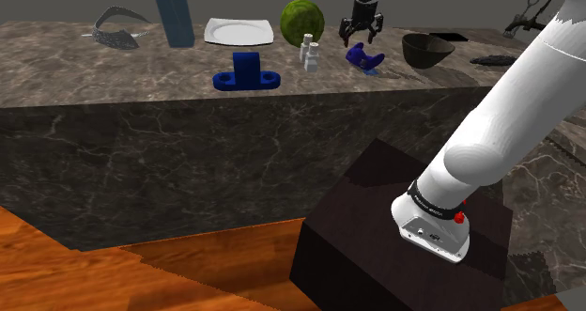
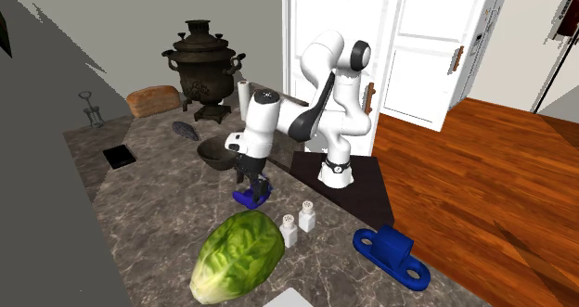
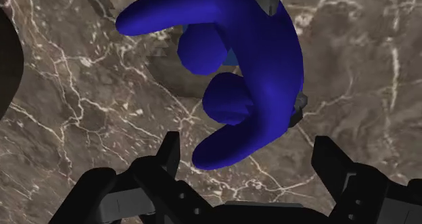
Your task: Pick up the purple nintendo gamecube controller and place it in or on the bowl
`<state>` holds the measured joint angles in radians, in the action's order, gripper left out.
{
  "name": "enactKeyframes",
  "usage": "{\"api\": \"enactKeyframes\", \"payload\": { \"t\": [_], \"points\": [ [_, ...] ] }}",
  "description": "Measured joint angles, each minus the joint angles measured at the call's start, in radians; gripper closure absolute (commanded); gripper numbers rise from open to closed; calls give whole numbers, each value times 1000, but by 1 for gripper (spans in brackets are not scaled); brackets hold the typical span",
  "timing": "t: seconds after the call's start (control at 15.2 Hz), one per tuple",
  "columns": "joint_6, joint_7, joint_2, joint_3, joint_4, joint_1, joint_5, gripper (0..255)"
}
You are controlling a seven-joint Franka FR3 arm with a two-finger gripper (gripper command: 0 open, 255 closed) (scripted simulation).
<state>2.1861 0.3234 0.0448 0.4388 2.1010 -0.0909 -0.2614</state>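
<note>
Your claw [image 1: 362,31] hangs wide open over the blue controller [image 1: 362,57] beside the dark bowl [image 1: 428,50]: grasp, lift and placing all remain.

No words, numbers or signs can be read on anything here. The black ring [image 1: 434,204] near the bottom of the white arm [image 1: 488,140] has some tiny pale marks on it, but they are too small to read.
</note>
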Motion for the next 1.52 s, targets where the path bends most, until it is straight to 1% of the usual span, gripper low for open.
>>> {"api": "enactKeyframes", "payload": {
  "t": [0.07,0.2,0.46,0.92,0.99,1.52],
  "points": [
    [12,56,-7,-5,7,2,-13,0],
    [35,98,-22,-6,15,1,-21,0],
    [86,107,-55,0,33,-5,-16,0],
    [95,106,-63,1,34,-6,-14,0],
    [95,106,-63,1,34,-6,-14,255],
    [95,106,-63,1,33,-6,-14,255]
  ]
}}
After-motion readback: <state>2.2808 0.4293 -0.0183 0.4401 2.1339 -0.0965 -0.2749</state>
